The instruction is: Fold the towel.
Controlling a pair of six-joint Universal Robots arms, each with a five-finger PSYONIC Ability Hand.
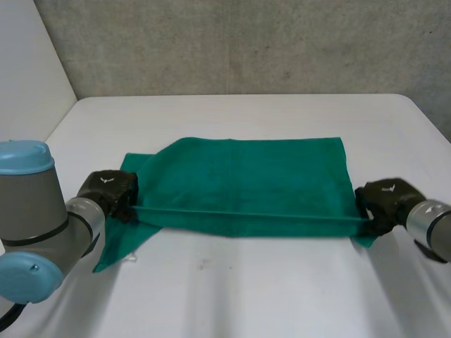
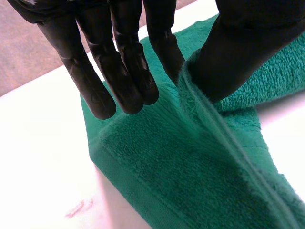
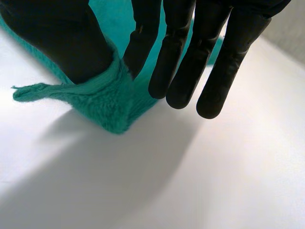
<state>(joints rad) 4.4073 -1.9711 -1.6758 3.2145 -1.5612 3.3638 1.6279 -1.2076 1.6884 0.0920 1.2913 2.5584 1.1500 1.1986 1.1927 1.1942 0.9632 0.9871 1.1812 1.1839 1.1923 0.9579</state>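
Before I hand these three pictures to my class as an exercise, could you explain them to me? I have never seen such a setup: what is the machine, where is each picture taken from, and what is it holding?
This is a robot with two arms, each ending in a black hand. The head view looks down from between and behind the arms at a white table, where a green towel lies spread out. The other two pictures come from cameras on the wrists, each looking along its own hand's palm. The left hand pinches the towel's near edge between its thumb and a finger, close to one end. The right hand pinches the other end the same way. That edge is raised and pulled straight between the two hands, while the rest of the towel lies on the table. The job is to fold the towel.
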